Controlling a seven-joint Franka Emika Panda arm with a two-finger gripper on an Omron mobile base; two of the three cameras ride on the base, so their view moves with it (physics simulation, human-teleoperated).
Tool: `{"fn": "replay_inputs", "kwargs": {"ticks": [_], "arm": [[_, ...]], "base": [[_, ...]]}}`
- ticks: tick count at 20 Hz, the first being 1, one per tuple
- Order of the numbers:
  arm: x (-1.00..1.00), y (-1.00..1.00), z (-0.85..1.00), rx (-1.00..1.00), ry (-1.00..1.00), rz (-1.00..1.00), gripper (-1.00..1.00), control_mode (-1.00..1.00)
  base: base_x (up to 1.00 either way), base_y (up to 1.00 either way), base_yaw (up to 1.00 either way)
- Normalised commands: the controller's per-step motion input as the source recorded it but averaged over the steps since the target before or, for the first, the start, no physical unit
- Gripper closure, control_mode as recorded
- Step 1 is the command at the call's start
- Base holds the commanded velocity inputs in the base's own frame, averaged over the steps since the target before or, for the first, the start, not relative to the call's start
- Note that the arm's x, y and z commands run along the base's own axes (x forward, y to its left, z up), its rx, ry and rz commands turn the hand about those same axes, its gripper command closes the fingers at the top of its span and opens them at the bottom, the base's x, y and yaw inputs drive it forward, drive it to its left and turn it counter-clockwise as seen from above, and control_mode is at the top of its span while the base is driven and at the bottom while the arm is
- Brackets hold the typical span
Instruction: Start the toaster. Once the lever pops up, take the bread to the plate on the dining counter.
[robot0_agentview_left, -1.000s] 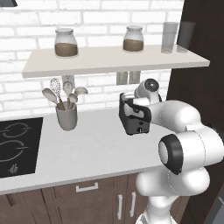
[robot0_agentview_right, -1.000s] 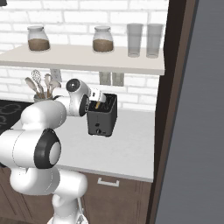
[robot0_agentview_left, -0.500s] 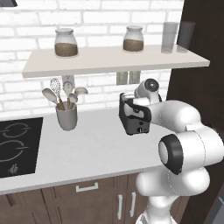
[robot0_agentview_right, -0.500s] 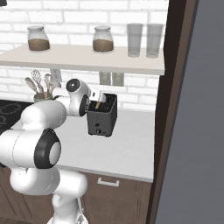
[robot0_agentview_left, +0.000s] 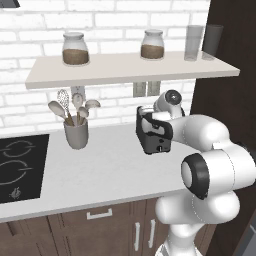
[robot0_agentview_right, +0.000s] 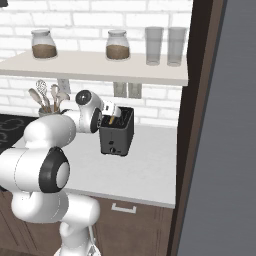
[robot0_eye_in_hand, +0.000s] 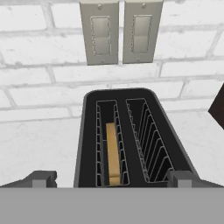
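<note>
Your gripper (robot0_eye_in_hand: 111, 178) hangs just above the near end of the black toaster (robot0_agentview_left: 154, 135), its fingers (robot0_eye_in_hand: 41, 178) spread wide and holding nothing, one tip showing on each side of the toaster's body in the hand view. The toaster stands on the white counter (robot0_agentview_left: 100, 170) below the wall shelf (robot0_agentview_left: 125, 70), with two light-switch plates (robot0_eye_in_hand: 120, 30) on the brick wall behind it. Look into the slots: the bread (robot0_eye_in_hand: 113, 153) sits on edge, low in the left-hand slot as the hand view shows it, and the other slot holds only its wire guides. A grey utensil cup (robot0_agentview_left: 76, 132) stands well to the toaster's left, near the black cooktop (robot0_agentview_left: 20, 165).
</note>
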Motion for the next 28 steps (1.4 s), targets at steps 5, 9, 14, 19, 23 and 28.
{"fn": "replay_inputs", "kwargs": {"ticks": [5, 9, 14, 19, 23, 28], "arm": [[0.0, 0.0, 0.0, 0.0, 0.0, 0.0, -1.0, -1.0], [0.0, 0.0, 0.0, 0.0, 0.0, 0.0, -1.0, -1.0], [0.0, 0.0, 0.0, 0.0, 0.0, 0.0, -1.0, -1.0], [0.0, 0.0, 0.0, 0.0, 0.0, 0.0, -1.0, -1.0], [0.0, 0.0, 0.0, 0.0, 0.0, 0.0, -1.0, -1.0], [0.0, 0.0, 0.0, 0.0, 0.0, 0.0, -1.0, -1.0]], "base": [[0.0, 0.0, 0.0], [0.0, 0.0, 0.0], [0.0, 0.0, 0.0], [0.0, 0.0, 0.0], [0.0, 0.0, 0.0], [0.0, 0.0, 0.0]]}}
